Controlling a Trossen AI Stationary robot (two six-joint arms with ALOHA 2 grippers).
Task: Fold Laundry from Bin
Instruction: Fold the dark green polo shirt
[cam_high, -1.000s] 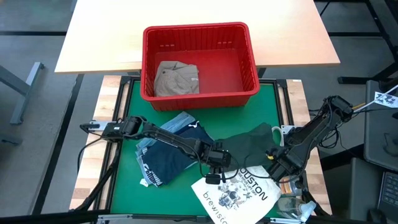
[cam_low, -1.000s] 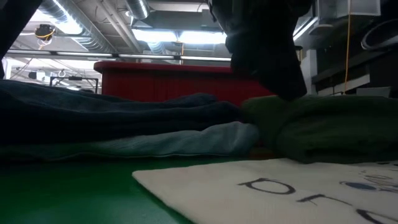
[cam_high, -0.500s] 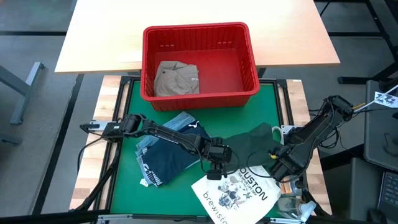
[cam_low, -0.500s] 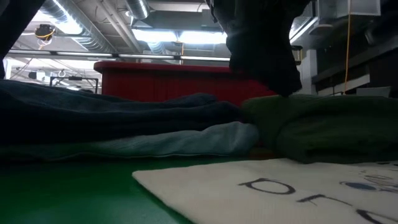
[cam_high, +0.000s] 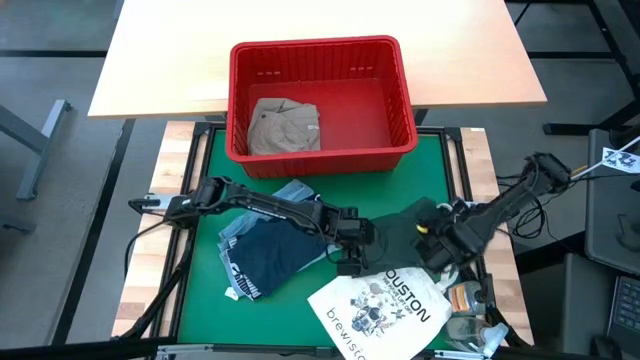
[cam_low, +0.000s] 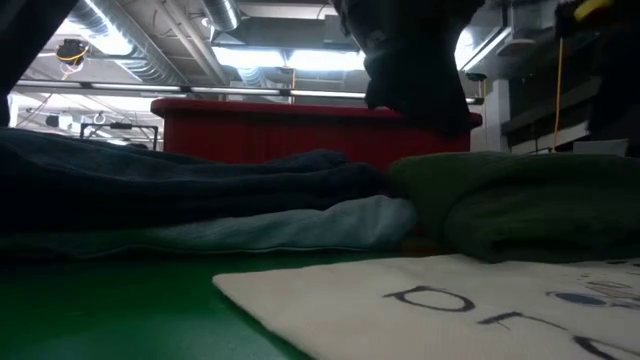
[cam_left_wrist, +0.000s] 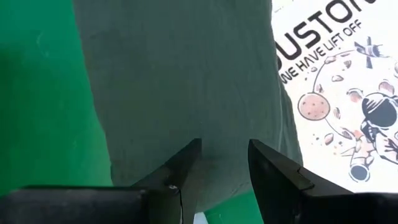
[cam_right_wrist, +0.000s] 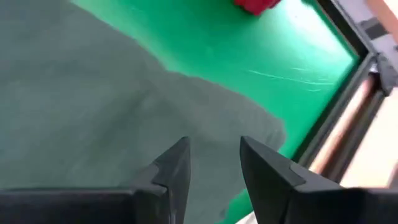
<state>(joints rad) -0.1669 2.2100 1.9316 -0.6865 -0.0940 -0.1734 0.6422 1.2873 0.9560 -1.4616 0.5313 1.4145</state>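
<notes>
red bin (cam_high: 322, 50): far end of the green tabletop (cam_high: 200, 310), partly over a light wood table; khaki-tan garment (cam_high: 284, 125) crumpled in its left half, rest of the floor bare.
dark green garment (cam_high: 398, 232): on the mat, right of centre, touching the white HOUSTON tote bag (cam_high: 385, 305) on the near side.
navy garment (cam_high: 268, 255): left of centre, lying on the light blue denim garment (cam_high: 296, 195), which pokes out on the bin side.
left gripper (cam_high: 352, 245): over the green garment's left edge; left wrist view shows fingers (cam_left_wrist: 180, 168) parted a little, nothing between them, green cloth right below, tote print beside.
right gripper (cam_high: 438, 240): over the green garment's right edge; right wrist view shows fingers (cam_right_wrist: 171, 169) slightly apart, empty, above the cloth, with bare mat and tabletop frame beyond.
low view only: green garment (cam_low: 520, 205) reads as a thick bundle, navy over denim in layers, bin wall (cam_low: 270, 130) behind, tote flat in front; contact with cloth cannot be told.
</notes>
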